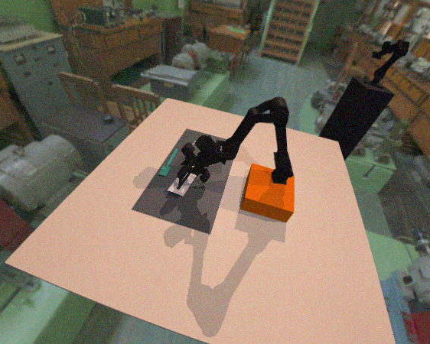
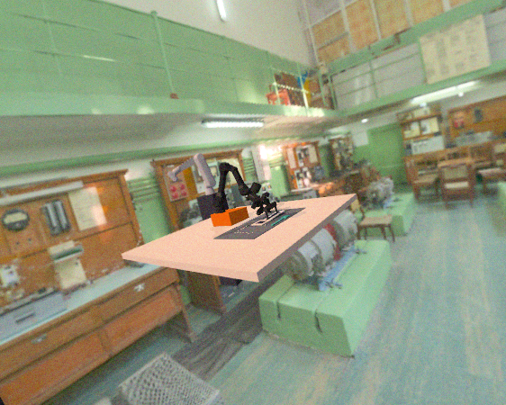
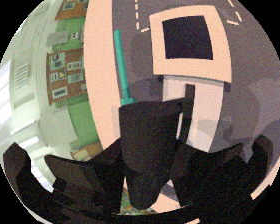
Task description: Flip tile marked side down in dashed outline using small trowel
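Observation:
The tile (image 3: 188,37) (image 2: 267,221) lies on the grey mat (image 1: 150,206) (image 3: 251,55), its marked side with the dark square up. My gripper (image 1: 181,183) (image 2: 271,214) (image 3: 144,137) is shut on the trowel's dark grip, low over the mat. The trowel's flat pale blade (image 1: 190,180) (image 3: 208,100) reaches the tile's near edge, which seems to overlap it; how far under it goes is hidden. Parts of the dashed outline (image 3: 233,22) show beyond the tile. The arm hides part of the tile in the top view.
A teal spatula-like tool (image 1: 164,170) (image 2: 281,220) (image 3: 121,65) lies on the mat beside the trowel. The arm's base stands on an orange block (image 1: 266,191) (image 2: 230,217). Another arm stands on a dark pedestal (image 1: 353,115) beyond the table.

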`<action>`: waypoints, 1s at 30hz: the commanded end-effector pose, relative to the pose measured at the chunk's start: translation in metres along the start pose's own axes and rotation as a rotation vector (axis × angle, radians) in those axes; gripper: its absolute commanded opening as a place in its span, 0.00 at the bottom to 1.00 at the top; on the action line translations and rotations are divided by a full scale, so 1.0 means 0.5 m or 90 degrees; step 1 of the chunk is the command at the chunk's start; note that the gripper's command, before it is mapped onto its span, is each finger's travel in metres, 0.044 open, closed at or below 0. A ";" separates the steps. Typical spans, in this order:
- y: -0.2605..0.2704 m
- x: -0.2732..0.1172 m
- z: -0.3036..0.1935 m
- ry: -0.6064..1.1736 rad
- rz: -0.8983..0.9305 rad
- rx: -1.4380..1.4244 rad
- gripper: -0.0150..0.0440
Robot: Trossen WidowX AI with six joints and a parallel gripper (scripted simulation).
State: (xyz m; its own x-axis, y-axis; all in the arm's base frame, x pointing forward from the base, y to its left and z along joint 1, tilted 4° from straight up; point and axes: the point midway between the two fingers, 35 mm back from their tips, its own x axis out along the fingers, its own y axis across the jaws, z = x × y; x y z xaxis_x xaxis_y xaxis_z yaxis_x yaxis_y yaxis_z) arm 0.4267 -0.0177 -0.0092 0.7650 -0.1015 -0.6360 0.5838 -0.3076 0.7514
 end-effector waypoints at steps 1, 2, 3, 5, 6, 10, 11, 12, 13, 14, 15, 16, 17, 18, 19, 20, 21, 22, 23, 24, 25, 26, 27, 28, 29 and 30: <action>0.000 -0.003 0.021 -0.008 0.001 0.002 0.25; 0.000 -0.003 0.021 -0.008 0.001 0.002 0.25; 0.001 -0.004 0.020 -0.009 0.001 0.000 0.25; 0.004 -0.006 0.016 -0.020 0.001 -0.012 0.25; 0.006 -0.008 0.013 -0.027 0.001 -0.021 0.25; 0.016 -0.016 0.008 -0.049 0.001 -0.047 0.25; 0.018 -0.018 0.009 -0.049 0.001 -0.047 0.25; 0.022 -0.021 0.010 -0.050 0.001 -0.048 0.25; 0.025 -0.023 0.011 -0.050 0.001 -0.048 0.25; 0.028 -0.026 0.012 -0.050 0.001 -0.048 0.25; 0.032 -0.029 0.014 -0.050 0.001 -0.048 0.25; 0.035 -0.032 0.016 -0.050 0.001 -0.048 0.25; 0.039 -0.035 0.018 -0.050 0.001 -0.048 0.25; 0.042 -0.038 0.020 -0.050 0.001 -0.048 0.25; 0.045 -0.040 0.022 -0.051 0.001 -0.049 0.25; 0.048 -0.043 0.025 -0.051 0.001 -0.049 0.25; 0.052 -0.046 0.028 -0.051 0.001 -0.049 0.25; 0.055 -0.048 0.030 -0.051 0.001 -0.049 0.25; 0.057 -0.051 0.033 -0.051 0.001 -0.049 0.25; 0.060 -0.053 0.036 -0.051 0.001 -0.049 0.25; 0.063 -0.055 0.040 -0.051 0.001 -0.049 0.25; 0.066 -0.058 0.043 -0.051 0.001 -0.049 0.25; 0.068 -0.060 0.047 -0.051 0.001 -0.049 0.25; 0.071 -0.062 0.050 -0.051 0.001 -0.049 0.25; 0.073 -0.064 0.054 -0.051 0.001 -0.049 0.25; 0.075 -0.066 0.058 -0.051 0.002 -0.049 0.25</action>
State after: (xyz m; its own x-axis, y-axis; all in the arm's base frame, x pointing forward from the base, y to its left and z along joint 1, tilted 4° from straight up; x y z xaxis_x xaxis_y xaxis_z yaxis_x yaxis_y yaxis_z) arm 0.4132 -0.0454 0.0211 0.7264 -0.1745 -0.6648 0.6247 -0.2357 0.7444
